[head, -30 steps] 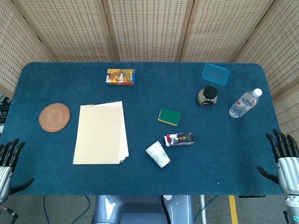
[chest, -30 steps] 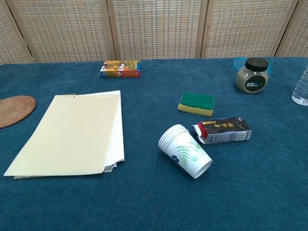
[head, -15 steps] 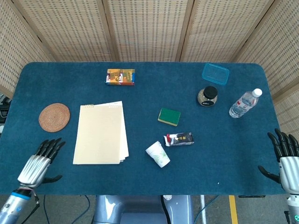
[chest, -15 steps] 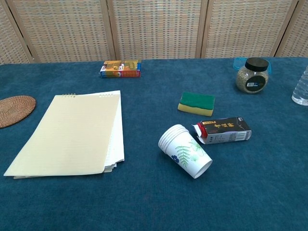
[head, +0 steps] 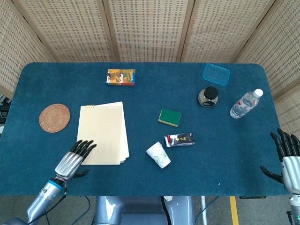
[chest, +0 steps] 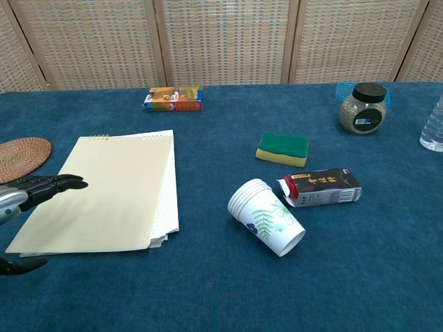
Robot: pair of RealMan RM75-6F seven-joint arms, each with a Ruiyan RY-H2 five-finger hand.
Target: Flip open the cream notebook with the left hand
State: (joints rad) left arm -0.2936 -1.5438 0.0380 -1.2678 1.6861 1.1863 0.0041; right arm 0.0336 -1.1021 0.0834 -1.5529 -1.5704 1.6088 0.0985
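The flat cream paper notebook [head: 102, 134] looked light and bendy; its loose near edge seemed best to lift. The left hand [head: 73, 159], at lower left, was spread wide and held nothing.

Matt paper notebook [head: 101, 134] on napped blue cloth table [head: 140, 178]; woven rattan coaster [head: 54, 117].

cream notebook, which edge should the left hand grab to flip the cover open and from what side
Probably the near edge of the cream notebook, approached from the robot's side. The binding holes sit along the far edge, so the cover hinges there and the near edge lifts free. The pages fan out at the near right corner, leaving a gap to get under. The left hand is open, fingers over the near left corner.
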